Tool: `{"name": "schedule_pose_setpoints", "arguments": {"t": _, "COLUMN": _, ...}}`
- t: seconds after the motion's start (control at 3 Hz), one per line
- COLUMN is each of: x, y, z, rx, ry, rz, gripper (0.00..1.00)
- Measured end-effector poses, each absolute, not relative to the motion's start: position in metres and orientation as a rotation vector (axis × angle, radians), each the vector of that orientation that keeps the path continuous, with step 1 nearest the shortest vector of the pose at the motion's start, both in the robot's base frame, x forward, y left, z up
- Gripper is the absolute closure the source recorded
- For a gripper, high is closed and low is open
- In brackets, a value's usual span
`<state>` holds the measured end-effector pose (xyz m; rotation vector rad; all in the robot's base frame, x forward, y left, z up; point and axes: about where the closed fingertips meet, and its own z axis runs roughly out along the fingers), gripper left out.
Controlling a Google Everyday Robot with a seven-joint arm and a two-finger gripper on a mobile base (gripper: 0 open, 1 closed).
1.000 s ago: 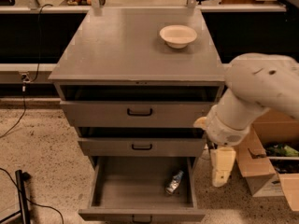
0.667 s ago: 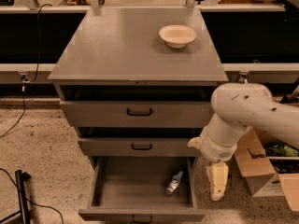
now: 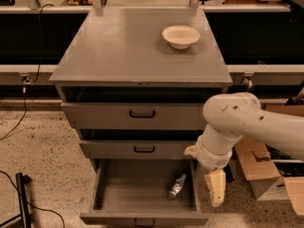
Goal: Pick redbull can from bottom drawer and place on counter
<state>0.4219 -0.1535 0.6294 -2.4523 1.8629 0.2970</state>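
The redbull can (image 3: 177,185) lies on its side at the right end of the open bottom drawer (image 3: 128,192). The drawer is pulled far out, its black handle at the front edge. The counter (image 3: 137,46) tops the cabinet. My gripper (image 3: 216,188) hangs from the white arm just right of the drawer's right wall, pointing down, a little right of the can and apart from it.
A cream bowl (image 3: 180,36) stands on the counter's back right. Two upper drawers (image 3: 137,114) are slightly open. Cardboard boxes (image 3: 266,170) sit on the floor at right. A black stand and cable (image 3: 21,194) are at lower left.
The arm has swung left and down. The gripper has moved closer to the bottom drawer's right side. The can and drawers have not moved.
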Motion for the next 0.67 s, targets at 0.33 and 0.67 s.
{"name": "schedule_pose_setpoints", "arguments": {"t": 0.33, "x": 0.412, "y": -0.151, "z": 0.587, "rx": -2.562, "ry": 1.643, "rz": 0.233, "gripper": 0.00}}
{"name": "schedule_pose_setpoints", "arguments": {"t": 0.67, "x": 0.419, "y": -0.158, "z": 0.566, "rx": -2.515, "ry": 1.525, "rz": 0.192, "gripper": 0.00}}
